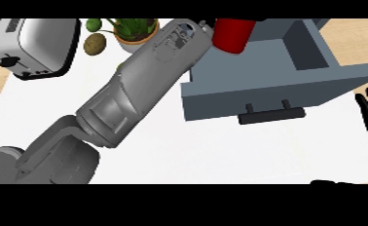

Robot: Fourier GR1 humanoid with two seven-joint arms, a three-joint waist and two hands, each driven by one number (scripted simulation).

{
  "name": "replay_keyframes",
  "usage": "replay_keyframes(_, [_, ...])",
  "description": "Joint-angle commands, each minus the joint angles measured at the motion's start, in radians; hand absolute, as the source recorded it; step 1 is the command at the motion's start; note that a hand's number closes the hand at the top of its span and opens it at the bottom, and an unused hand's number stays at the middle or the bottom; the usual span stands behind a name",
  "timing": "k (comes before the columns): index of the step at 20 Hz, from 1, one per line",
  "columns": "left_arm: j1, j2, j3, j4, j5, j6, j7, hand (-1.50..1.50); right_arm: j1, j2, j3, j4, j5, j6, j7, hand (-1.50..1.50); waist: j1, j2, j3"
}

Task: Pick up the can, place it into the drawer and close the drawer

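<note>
One red can (pixel 231 36), upright, over open grey drawer (pixel 302 81)

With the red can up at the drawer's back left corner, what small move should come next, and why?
Probably lower the can further into the open drawer and then let go. The left forearm reaches across the counter and the can shows at its far end, over the drawer's back left part. The left hand itself is hidden, so the hold cannot be seen. The right hand rests at the right edge.
</note>
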Motion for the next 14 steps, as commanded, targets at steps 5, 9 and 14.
replay_keyframes(5, [0.011,0.0,-0.062,0.054,0.021,0.006,-0.065,1.5,-0.08,-0.002,0.008,0.051,0.028,-0.028,-0.005,-1.5,-0.002,0.009,0.0])
replay_keyframes(9, [0.02,0.0,-0.088,0.05,0.047,0.08,-0.038,-1.5,-0.048,-0.011,0.017,0.006,0.005,0.001,0.009,-1.5,-0.033,0.007,0.001])
replay_keyframes(14, [0.047,0.0,-0.112,0.046,0.067,0.117,-0.065,-1.5,-0.056,-0.022,0.011,0.026,0.022,-0.005,0.018,-1.5,-0.024,0.007,0.0])
